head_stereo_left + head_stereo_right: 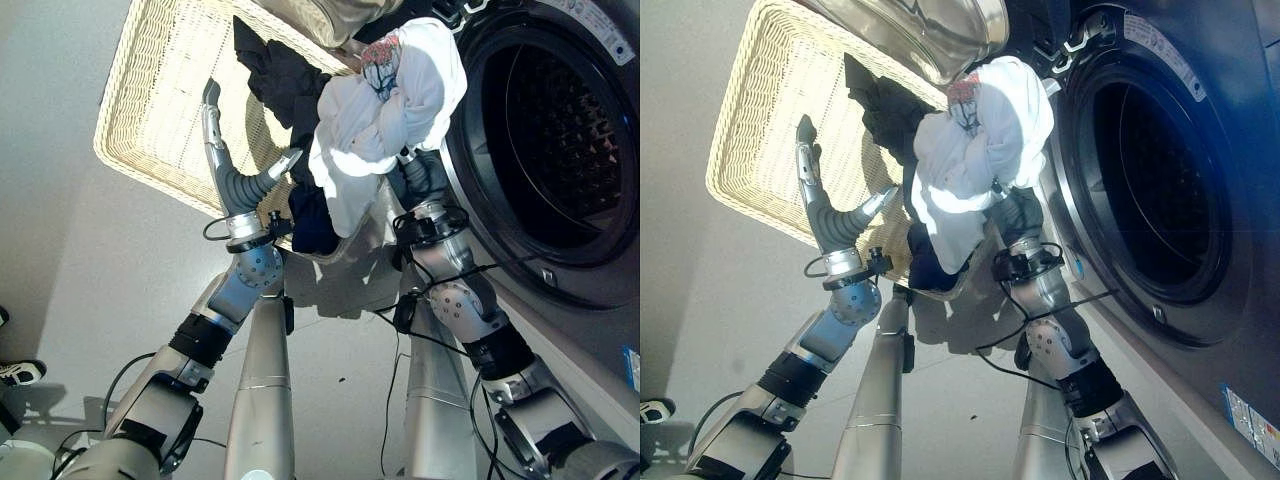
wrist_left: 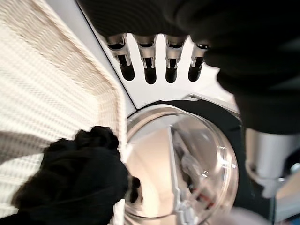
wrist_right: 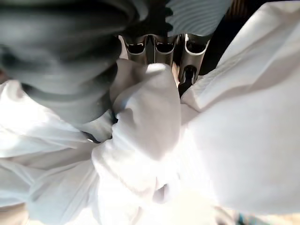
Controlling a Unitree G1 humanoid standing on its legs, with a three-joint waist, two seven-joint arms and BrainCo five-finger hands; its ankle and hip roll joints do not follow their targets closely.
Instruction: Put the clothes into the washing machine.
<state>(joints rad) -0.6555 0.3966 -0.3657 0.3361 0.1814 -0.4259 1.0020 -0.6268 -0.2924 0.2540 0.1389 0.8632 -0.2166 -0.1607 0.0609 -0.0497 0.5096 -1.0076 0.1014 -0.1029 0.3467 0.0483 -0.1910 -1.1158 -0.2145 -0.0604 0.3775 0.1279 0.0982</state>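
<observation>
Right hand (image 3: 159, 47) gripped the bunched white shirt (image 1: 385, 110) beside the washing machine's drum opening (image 1: 560, 130) for loading, while the left hand (image 1: 225, 165) hung open over the wicker basket (image 1: 150, 100).

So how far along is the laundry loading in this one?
Done: the washing machine door stands open. In hand: the right hand grips a white garment raised beside the drum opening. Left: dark clothes remain in the wicker basket; left hand open, holding nothing.
</observation>
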